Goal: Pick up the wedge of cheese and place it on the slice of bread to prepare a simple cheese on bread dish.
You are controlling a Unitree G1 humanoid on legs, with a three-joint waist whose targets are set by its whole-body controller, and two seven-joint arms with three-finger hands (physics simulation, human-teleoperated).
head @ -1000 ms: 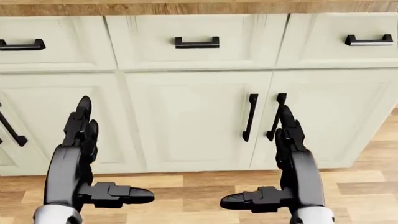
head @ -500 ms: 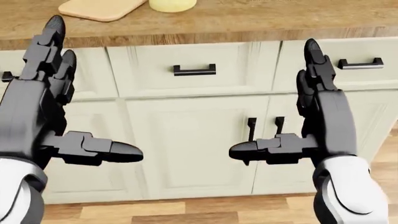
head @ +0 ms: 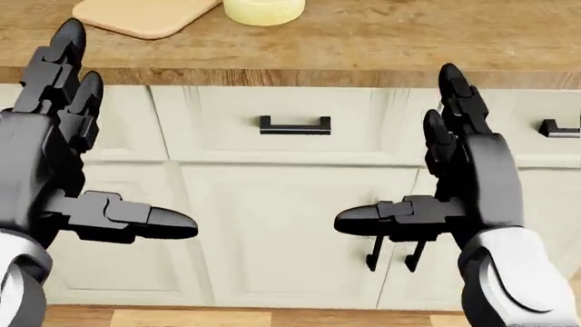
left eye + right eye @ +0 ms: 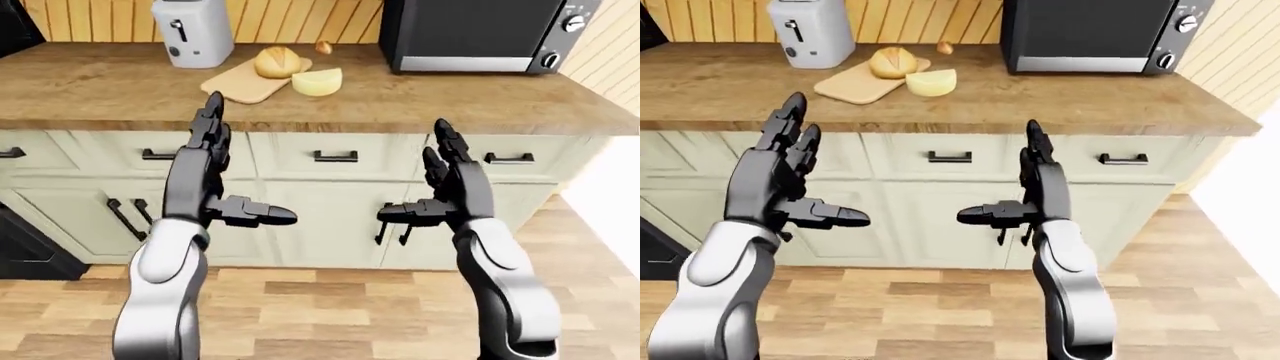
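The pale yellow cheese wedge lies on the wooden counter, at the right edge of a light cutting board. The tan slice of bread sits on the far end of that board. Both are above and beyond my hands in the eye views. My left hand and right hand are raised before the cabinet drawers, below the counter edge, fingers spread, thumbs pointing inward. Both are open and empty. In the head view only the cheese's lower part and a board corner show at the top.
A grey toaster stands left of the board and a black microwave at the right. A small brown item lies by the wall. Pale green drawers and doors with black handles are below; wood floor beneath.
The whole picture has shifted down as the camera rose: most of the floor left the head view and the board and cheese came in. Both hands came up, still open.
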